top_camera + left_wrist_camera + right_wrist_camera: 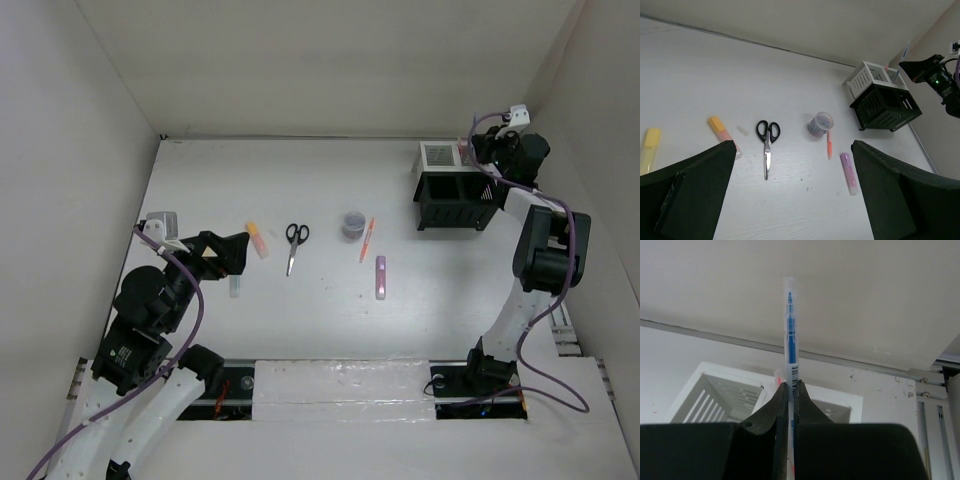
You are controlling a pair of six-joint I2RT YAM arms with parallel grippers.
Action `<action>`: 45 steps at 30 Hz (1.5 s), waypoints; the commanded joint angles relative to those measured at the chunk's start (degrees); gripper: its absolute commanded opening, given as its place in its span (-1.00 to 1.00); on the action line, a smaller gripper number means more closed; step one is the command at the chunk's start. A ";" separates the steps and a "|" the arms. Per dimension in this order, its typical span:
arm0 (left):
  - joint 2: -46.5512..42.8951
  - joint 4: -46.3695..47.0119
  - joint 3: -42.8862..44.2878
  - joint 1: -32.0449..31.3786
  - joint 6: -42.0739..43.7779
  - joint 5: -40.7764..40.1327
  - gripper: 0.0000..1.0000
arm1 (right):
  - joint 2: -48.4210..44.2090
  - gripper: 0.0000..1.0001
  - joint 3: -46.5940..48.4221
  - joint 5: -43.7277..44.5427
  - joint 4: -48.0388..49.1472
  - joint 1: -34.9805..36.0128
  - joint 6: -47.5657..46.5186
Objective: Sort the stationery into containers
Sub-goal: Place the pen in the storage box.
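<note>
Nearest you, lower left of the top view: your left gripper hovers over the table. Its jaws are spread as wide as they go and hold nothing. My guess is it is parked ready beside the loose pieces, out of the other arm's way.

Close by it, left side of the left wrist view: a pale yellow highlighter, then an orange highlighter, then a tiny white bit.

Middle of the table, all lying flat and apart:
- scissors, blades pointing toward you
- a small round tub
- a thin orange pen just right of the tub
- a purple highlighter, nearer you than the pen

None of these is in a container, so I judge most of the job is ahead.

Far right: the black organiser, with the white box joined along its far side. Your right gripper is above them, jaws clamped tight on a clear pen with a blue core. The pen is pinched low on the barrel, so it stands roughly upright. That pose suits a straight drop into a compartment. In the right wrist view the white box's openings lie below the pen. Which cell it lines up with, I cannot tell. A red thing pokes up beside the jaws, too hidden to name.
</note>
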 commanded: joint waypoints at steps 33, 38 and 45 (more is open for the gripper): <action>-1.12 3.50 -0.23 -0.03 1.04 -0.45 1.00 | 2.30 -0.70 1.90 -3.80 -10.31 -2.79 -1.79; -1.12 3.50 -0.23 -0.03 1.04 -0.45 1.00 | 2.30 -0.54 3.05 -2.30 -13.22 -2.17 -2.85; -1.12 3.50 -0.23 -0.03 1.04 -0.45 1.00 | 1.68 -0.41 1.90 -1.77 -12.17 -1.65 -3.38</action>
